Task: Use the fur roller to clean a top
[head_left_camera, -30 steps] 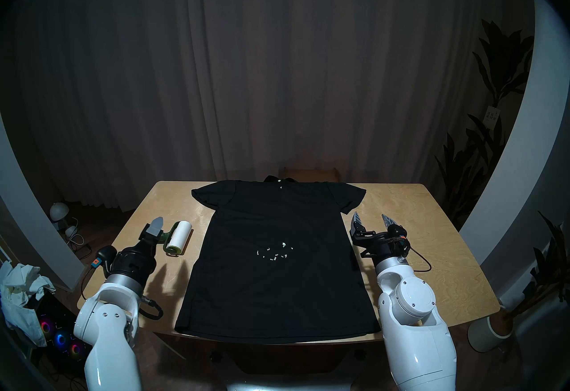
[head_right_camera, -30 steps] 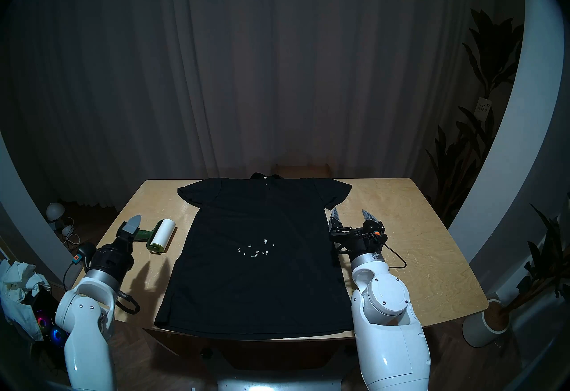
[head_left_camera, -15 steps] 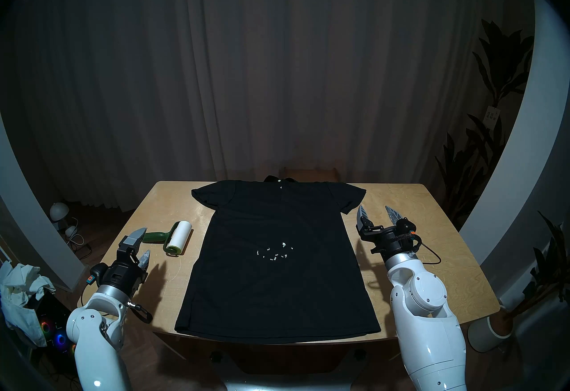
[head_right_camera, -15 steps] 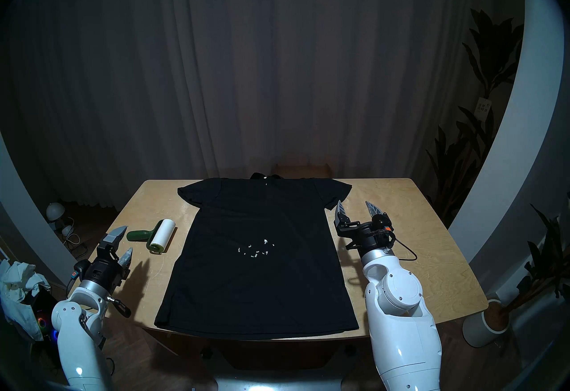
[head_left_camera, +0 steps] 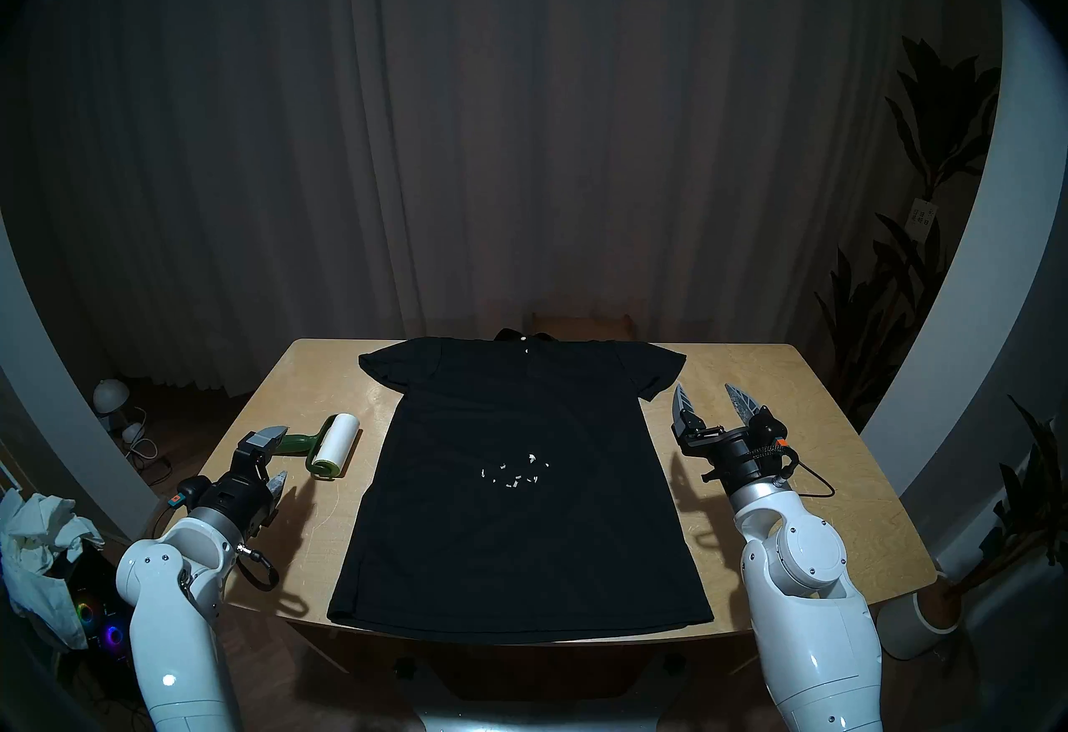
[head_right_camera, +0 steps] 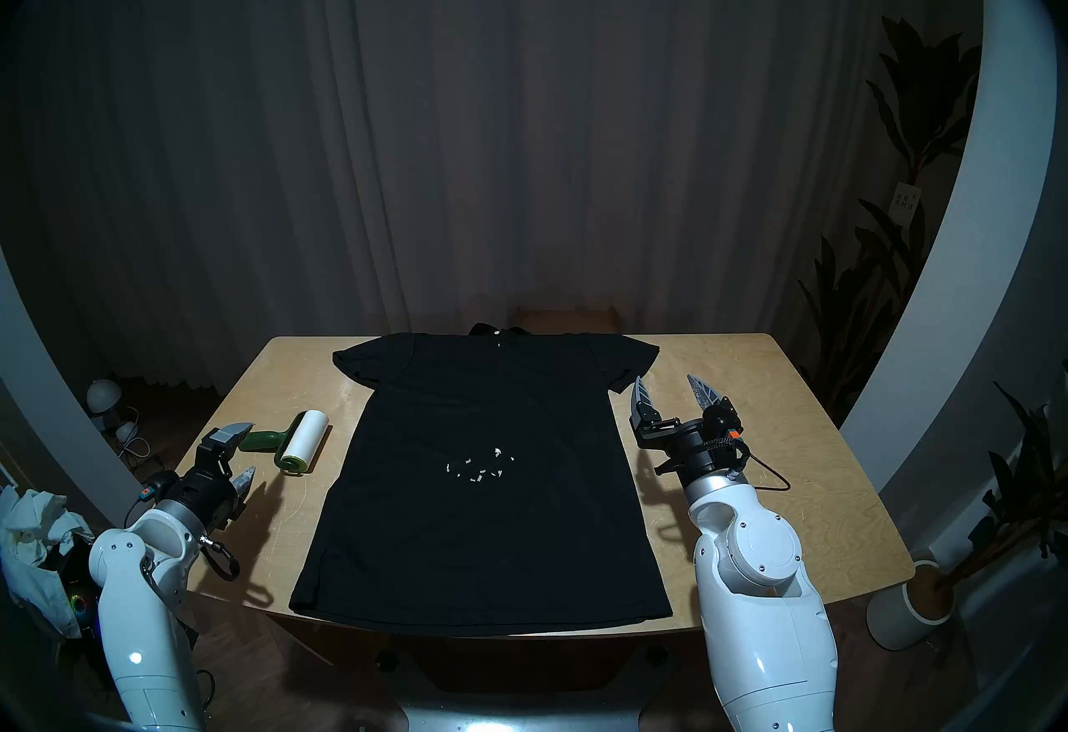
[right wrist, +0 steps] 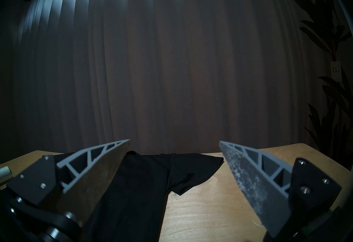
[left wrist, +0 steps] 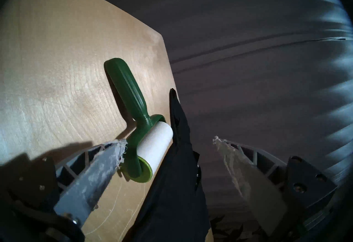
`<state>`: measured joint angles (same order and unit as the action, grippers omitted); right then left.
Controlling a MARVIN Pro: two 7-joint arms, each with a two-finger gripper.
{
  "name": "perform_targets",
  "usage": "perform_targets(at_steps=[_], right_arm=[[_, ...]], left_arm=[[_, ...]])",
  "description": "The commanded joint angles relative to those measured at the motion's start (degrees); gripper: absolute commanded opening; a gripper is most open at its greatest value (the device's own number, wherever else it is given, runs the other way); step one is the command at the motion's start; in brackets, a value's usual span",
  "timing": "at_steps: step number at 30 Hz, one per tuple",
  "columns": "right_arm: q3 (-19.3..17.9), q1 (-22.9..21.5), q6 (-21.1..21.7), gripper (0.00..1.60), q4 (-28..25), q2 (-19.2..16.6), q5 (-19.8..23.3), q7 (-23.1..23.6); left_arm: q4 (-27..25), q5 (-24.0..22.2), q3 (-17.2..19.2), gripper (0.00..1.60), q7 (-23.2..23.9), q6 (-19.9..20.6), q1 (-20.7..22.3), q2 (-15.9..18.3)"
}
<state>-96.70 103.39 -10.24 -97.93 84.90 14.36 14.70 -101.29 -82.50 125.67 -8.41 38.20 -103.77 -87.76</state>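
The fur roller lies on the table, left of the top.

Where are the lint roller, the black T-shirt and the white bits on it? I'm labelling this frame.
lint roller (head_left_camera: 340,436): head left view, on its white roll.
black T-shirt (head_left_camera: 520,551): head left view, on the lower body fabric.
white bits (head_left_camera: 511,473): head left view, mid cluster.

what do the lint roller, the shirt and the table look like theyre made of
Fur roller: handle looks like moulded dark green plastic, ribbed with a slight sheen; the roll seems matte white paper.
Top: soft matte black knit, probably cotton; it lies limp and creased.
Table: pale wood, likely plywood, with visible grain and scratches.
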Motion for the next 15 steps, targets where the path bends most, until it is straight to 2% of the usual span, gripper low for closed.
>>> perform_targets(at_steps=[1, 15], right_arm=[[0.9, -0.2, -1.7, 1.60, -0.8, 0.7, -0.5, 0.0], [1.4, -0.5, -2.0, 1.60, -0.5, 1.1, -1.7, -0.7]], left_arm=[[0.5, -2.9, 1.5, 1.60, -4.2, -0.9, 4.6, -0.4], [6.4, -6.0, 0.8, 1.60, -6.4, -1.6, 9.9, 0.3]])
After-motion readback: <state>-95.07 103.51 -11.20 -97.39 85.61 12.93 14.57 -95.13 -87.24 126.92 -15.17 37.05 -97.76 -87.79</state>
